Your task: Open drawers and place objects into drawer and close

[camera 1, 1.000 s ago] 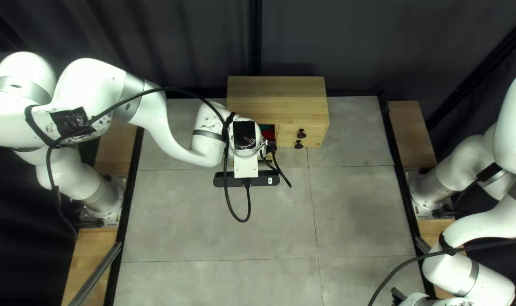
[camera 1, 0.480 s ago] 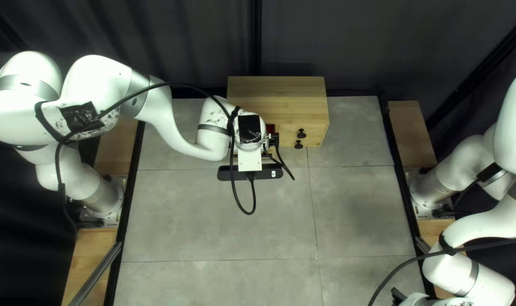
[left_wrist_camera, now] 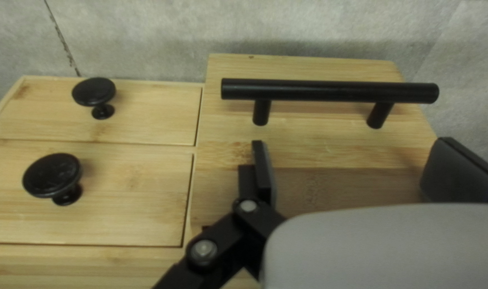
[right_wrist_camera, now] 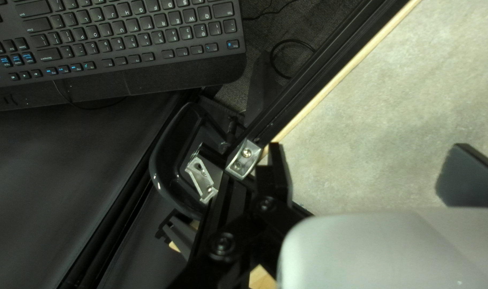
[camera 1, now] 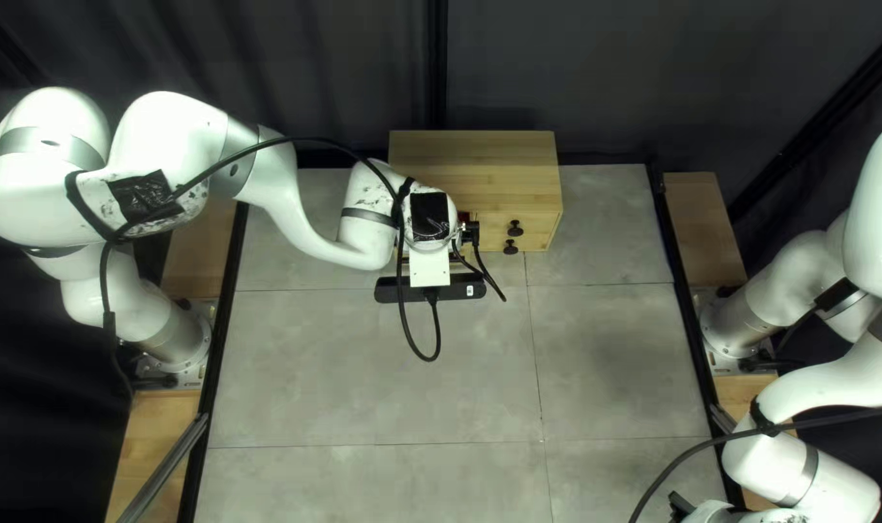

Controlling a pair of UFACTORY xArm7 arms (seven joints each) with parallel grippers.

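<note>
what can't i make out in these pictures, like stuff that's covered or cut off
- Most of the bar handle, top left view: covered by the left arm.
- Left claw, top left view: mostly hidden by the same arm.
- Red patch, top left view: too little shows beside that arm to name it.
- Rest of the keyboard, right wrist view: cut off by the edge.

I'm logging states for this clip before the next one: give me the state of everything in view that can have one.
Left gripper: open, not gripping the handle.
Right gripper: open, nothing between its fingers.
Upper small drawer: closed.
Lower small drawer: closed.
Both round knobs: not gripped.
Bar handle: not gripped, ahead of the left gripper.
Panel behind the bar handle: cannot tell whether fully shut.
</note>
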